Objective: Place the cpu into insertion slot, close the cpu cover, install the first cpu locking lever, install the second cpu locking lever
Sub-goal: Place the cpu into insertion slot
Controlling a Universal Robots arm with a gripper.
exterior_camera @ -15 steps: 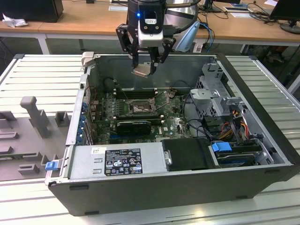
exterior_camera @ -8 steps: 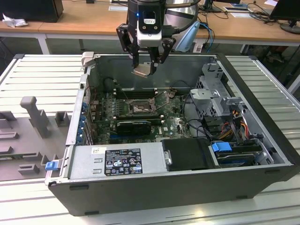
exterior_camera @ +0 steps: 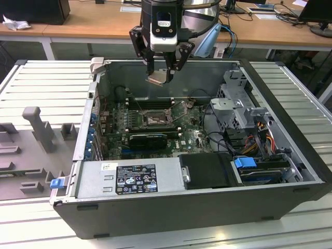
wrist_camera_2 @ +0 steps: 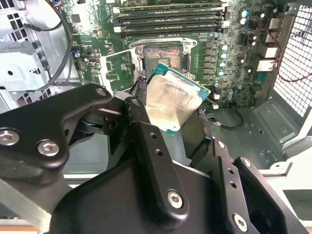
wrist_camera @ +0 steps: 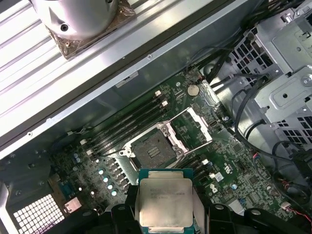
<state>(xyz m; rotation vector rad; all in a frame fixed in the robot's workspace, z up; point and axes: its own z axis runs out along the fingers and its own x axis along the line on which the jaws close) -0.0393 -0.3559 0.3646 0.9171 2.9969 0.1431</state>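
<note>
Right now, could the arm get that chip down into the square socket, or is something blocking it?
Probably yes. The fingers hold the cpu above the open case, the cpu cover stands flipped open beside the insertion slot, and nothing lies on the slot.

The exterior view stands high and well back. It looks down over the near wall of the open computer case [exterior_camera: 171, 207] and takes in the whole case, the slatted table [exterior_camera: 41, 83] around it and the gripper [exterior_camera: 162, 75] above its far side. Both wrist views ride close behind the jaws, on opposite sides, and look steeply down past them at the motherboard [wrist_camera_2: 234, 63]. All three views share the insertion slot [exterior_camera: 154, 119] and the cpu [wrist_camera_2: 170, 102]. Both wrist views also show the memory slots [wrist_camera_2: 168, 19] at near range.
</note>
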